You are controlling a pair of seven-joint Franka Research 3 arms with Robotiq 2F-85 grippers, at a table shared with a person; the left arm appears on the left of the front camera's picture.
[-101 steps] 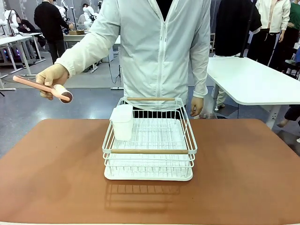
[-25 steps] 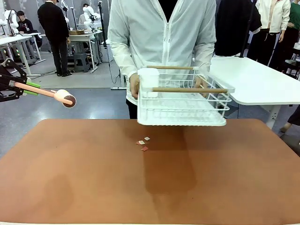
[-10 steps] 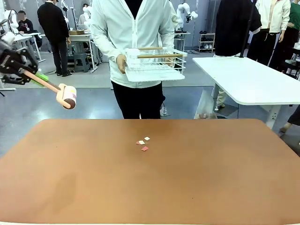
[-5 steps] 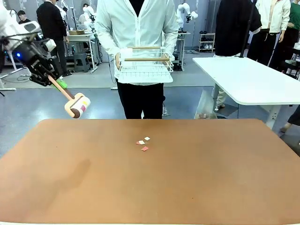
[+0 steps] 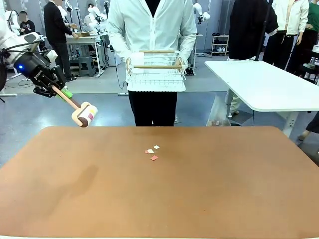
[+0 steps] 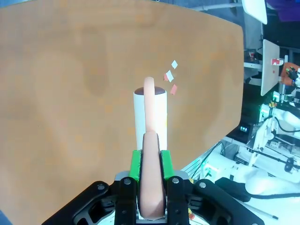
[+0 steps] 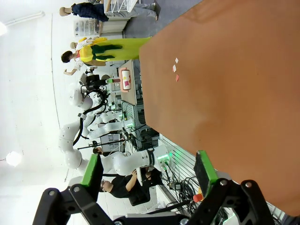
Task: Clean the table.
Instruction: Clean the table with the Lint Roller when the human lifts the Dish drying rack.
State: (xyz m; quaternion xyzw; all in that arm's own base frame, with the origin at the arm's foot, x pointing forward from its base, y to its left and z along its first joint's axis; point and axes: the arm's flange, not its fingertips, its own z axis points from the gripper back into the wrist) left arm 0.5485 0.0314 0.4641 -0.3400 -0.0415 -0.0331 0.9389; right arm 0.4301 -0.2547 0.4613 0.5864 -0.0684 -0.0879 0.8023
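Observation:
The reddish-brown table [image 5: 224, 189] carries four small paper scraps [image 5: 152, 151] near its far middle. My left gripper [image 5: 60, 91] hangs above the far left corner, shut on the pink handle of a lint roller [image 5: 84, 114] whose head points down toward the table. In the left wrist view the green pads [image 6: 136, 164] clamp the handle, and the roller [image 6: 150, 110] hovers over the table [image 6: 70, 93] short of the scraps [image 6: 169, 77]. My right gripper [image 7: 147, 173] is open with nothing between its fingers, high over the table [image 7: 234, 93], the scraps [image 7: 176, 70] far off.
A person stands beyond the far edge holding a white wire dish rack [image 5: 155, 67] at chest height. A white-topped table [image 5: 269, 84] stands at the back right. Other people and benches are farther behind.
My left arm has carried the roller to the right and lower, toward the table's far left corner. The person has stepped back with the rack.

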